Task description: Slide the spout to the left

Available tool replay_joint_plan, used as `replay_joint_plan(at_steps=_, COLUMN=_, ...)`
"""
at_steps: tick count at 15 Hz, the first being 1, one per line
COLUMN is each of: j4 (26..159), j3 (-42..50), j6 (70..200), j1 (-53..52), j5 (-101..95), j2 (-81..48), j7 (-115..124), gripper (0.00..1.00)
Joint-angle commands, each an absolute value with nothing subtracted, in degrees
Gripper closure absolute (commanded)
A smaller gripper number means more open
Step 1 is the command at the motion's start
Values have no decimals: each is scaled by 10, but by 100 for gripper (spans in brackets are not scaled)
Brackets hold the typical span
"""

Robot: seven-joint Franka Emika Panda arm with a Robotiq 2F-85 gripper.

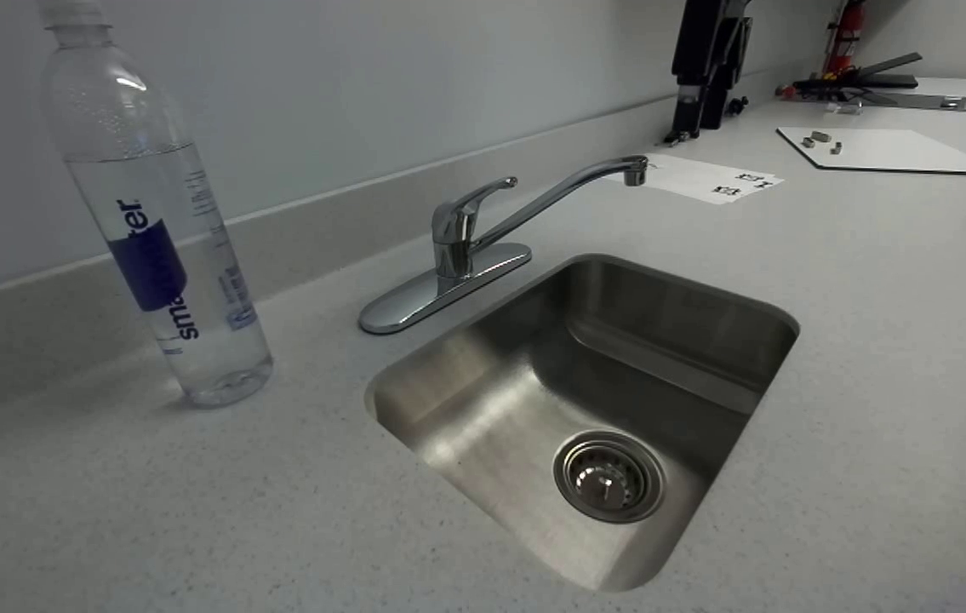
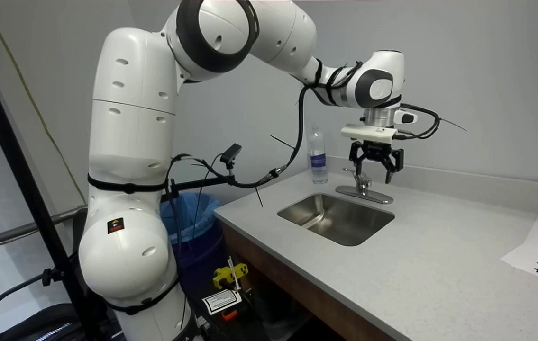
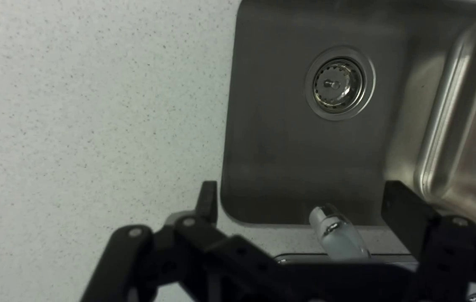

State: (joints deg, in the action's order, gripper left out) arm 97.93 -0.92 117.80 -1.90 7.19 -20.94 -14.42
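Wide-spread claw [image 3: 300, 186], the spout [image 3: 342, 240] (wrist view) apparently part-hidden behind it.

In the wrist view we lose the rear of the spout [image 3: 344, 241] behind the gripper [image 3: 301, 184] and part of the sink [image 3: 275, 142] past the right edge, in an exterior view the bottle cap [image 1: 71, 11] is cropped, and in an exterior view we find the faucet [image 2: 364, 185] too small to trace its spout.

spout [image 1: 552, 197] beside sink [image 1: 661, 311], above countertop [image 1: 883, 340], between bottle [image 1: 161, 230] and paper sheets [image 1: 687, 176]
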Motion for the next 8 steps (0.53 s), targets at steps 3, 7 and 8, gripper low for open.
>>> replay_joint_plan(at_steps=3, j4=1002, j3=-27, j6=1216, j1=-10, j5=80, j2=-194, j7=-135, gripper=0)
replay_joint_plan(at_steps=7, j4=998, j3=-29, j6=1248, j1=-9, j5=79, j2=-198, j7=-136, gripper=0)
replay_joint_plan(at_steps=8, j4=993, j3=-28, j6=1257, j1=-8, j5=78, j2=-202, j7=-135, gripper=0)
